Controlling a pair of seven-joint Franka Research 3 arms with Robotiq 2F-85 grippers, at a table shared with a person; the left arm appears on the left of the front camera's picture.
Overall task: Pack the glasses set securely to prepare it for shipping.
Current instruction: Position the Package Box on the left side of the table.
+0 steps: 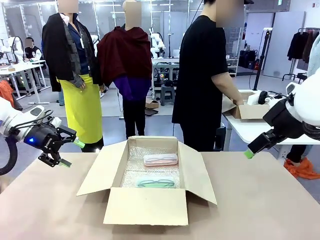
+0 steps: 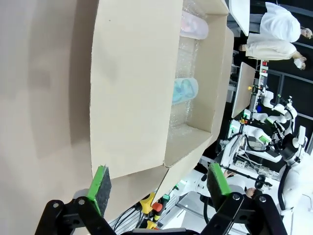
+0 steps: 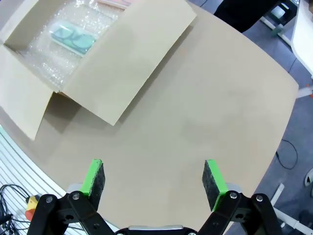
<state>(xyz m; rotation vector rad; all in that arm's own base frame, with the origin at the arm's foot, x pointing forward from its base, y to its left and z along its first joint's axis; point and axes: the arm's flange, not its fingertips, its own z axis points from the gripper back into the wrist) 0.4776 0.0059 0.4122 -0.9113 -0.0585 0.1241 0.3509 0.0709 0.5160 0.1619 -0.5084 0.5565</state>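
Here in the front view, we see a brown cardboard box (image 1: 150, 206) with its flaps spread open, standing on the tan table (image 1: 260, 200) between the two grippers. It is lined with clear bubble wrap (image 1: 131, 172). On that lining lie the small pale pink-white oblong glasses case (image 1: 160, 160), on the side farther from both grippers, and the thin green-framed glasses (image 1: 155, 183), on the nearer side; the two lie apart. The left gripper (image 1: 72, 153) hovers just off the box's left flap, jaws wide apart and empty. The right gripper (image 1: 249, 154) hangs well off the right flap, and from this angle we cannot judge how far it is open. A person in black (image 1: 202, 75) stands beyond the box.

In the left wrist view, both green pads (image 2: 100, 183) stand far apart with nothing between them. Ahead of them a broad flap rises, and past it we look into the box at the glasses (image 2: 185, 90) and, farther on, the case (image 2: 194, 27).

In the right wrist view, we get what the front view left unclear: this gripper's pads (image 3: 212, 176) are spread wide over bare table, touching nothing. The box sits well ahead and to one side, with the glasses (image 3: 73, 39) on the bubble wrap.
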